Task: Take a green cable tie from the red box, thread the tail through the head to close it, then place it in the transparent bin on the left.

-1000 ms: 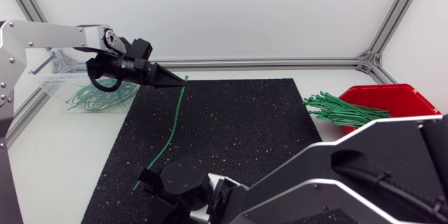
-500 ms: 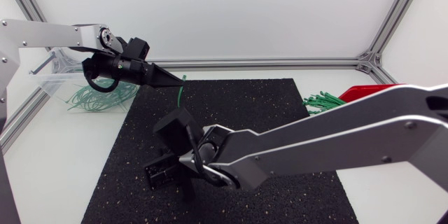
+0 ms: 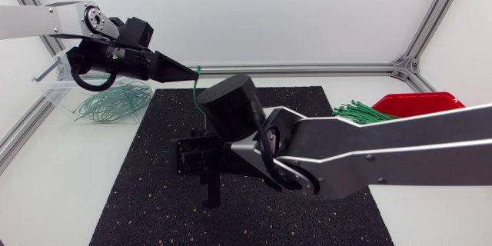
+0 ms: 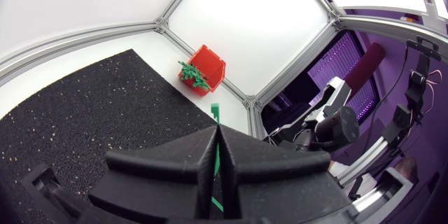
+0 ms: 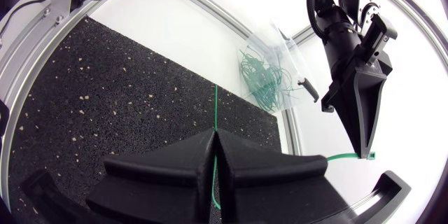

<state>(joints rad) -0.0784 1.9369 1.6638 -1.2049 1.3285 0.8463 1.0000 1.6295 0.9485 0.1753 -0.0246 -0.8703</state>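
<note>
Two grippers pinch one green tie [image 3: 195,92] above the mat [image 3: 307,115]. Nearest, the right arm [image 3: 369,157] comes in from the mat's right side and crosses over its near half. The right gripper [image 5: 214,134] hangs over the mat's left part, its fingers pressed flat together on the tie; in the right wrist view the thin tail pokes straight out ahead of the tips, toward the mat's left edge. From there the tie curves up over the mat's far left part to the left gripper [image 3: 192,71], which sits just above the mat's far edge; its wedge fingers are closed to a point on the tie's head end, and a short green stub stands out past the tips in the left wrist view. The left arm [image 3: 46,19] comes in beyond the mat's far left corner. Off that same corner, on the white table [image 3: 61,169], stands the clear bin [image 3: 50,84] with a tangle of looped ties [image 3: 111,101] at its mouth; whether all of them lie inside I cannot tell. Off the mat's far right corner sits the red box [image 3: 423,104]; a bundle [image 3: 369,117] of straight green ties juts out of it toward the mat.
</note>
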